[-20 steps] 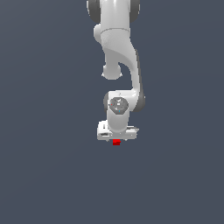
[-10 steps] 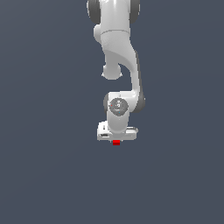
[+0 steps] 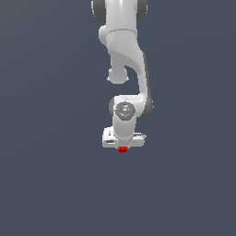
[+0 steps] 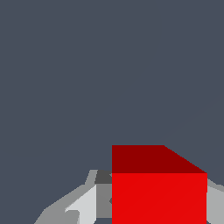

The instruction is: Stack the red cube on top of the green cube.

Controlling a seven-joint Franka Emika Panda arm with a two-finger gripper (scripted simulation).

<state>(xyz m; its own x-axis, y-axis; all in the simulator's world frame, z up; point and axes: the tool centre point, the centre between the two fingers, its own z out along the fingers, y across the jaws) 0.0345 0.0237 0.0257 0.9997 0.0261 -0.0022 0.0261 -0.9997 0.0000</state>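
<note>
The red cube (image 3: 122,149) shows as a small red patch just under the white gripper (image 3: 122,145) in the exterior view. In the wrist view the red cube (image 4: 158,192) fills the space between the two grey fingers (image 4: 89,204), which press against its two sides. The gripper is shut on the cube. The green cube is out of view in both frames. Whether the red cube rests on the surface or hangs above it cannot be told.
A plain dark grey-blue surface (image 3: 50,184) spreads all around the arm (image 3: 124,50) in both views. No other objects or edges show.
</note>
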